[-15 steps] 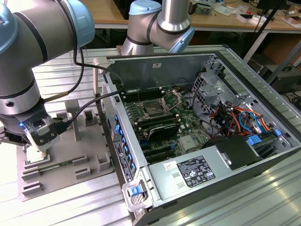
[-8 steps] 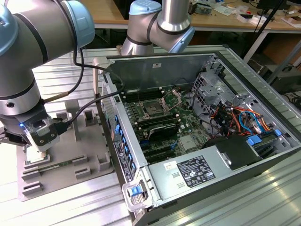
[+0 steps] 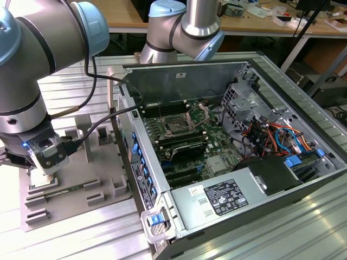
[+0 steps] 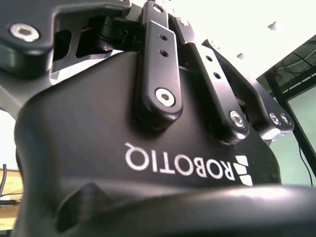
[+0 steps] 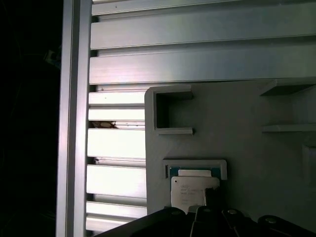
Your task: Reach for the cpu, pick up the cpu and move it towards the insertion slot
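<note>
— How much of the cpu [image 5: 186,193] shows in the first wrist view?
— Not all of it. The edge nearest the gripper [image 5: 212,212] is covered by the gripper's dark links, and the print on its plate is too small to read.
— And the exterior view?
— There the gripper [image 3: 46,170] hides the spot of the grey tray [image 3: 70,206] beneath it, and the picture's edge cuts the arm. Whether it grips anything, I can't tell.
</note>
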You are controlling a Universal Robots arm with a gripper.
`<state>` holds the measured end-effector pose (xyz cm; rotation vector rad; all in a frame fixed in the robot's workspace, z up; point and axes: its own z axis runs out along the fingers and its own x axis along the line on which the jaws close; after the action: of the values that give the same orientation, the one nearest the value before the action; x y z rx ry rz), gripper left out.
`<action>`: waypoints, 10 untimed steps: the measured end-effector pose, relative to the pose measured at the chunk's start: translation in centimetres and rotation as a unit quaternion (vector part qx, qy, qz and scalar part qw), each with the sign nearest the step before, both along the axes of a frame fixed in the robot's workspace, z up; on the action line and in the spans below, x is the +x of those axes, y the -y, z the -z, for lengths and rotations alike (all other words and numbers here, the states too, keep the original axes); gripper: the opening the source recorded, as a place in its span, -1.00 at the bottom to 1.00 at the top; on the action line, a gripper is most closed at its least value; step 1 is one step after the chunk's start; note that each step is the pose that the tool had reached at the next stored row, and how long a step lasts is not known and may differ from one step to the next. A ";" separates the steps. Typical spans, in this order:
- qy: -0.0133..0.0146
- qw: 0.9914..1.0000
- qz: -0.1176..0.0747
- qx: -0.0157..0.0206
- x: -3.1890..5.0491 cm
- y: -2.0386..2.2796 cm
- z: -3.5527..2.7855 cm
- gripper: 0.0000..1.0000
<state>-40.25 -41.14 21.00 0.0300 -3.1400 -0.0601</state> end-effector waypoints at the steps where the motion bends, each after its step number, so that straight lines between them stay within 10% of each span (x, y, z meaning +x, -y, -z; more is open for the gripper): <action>1: 0.000 1.000 0.000 0.000 0.00 0.00 0.02 -0.79; 10: 0.000 1.000 0.000 0.000 -0.09 0.00 0.25 -0.79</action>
<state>-40.34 -41.14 20.74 0.0299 -3.1401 -0.0601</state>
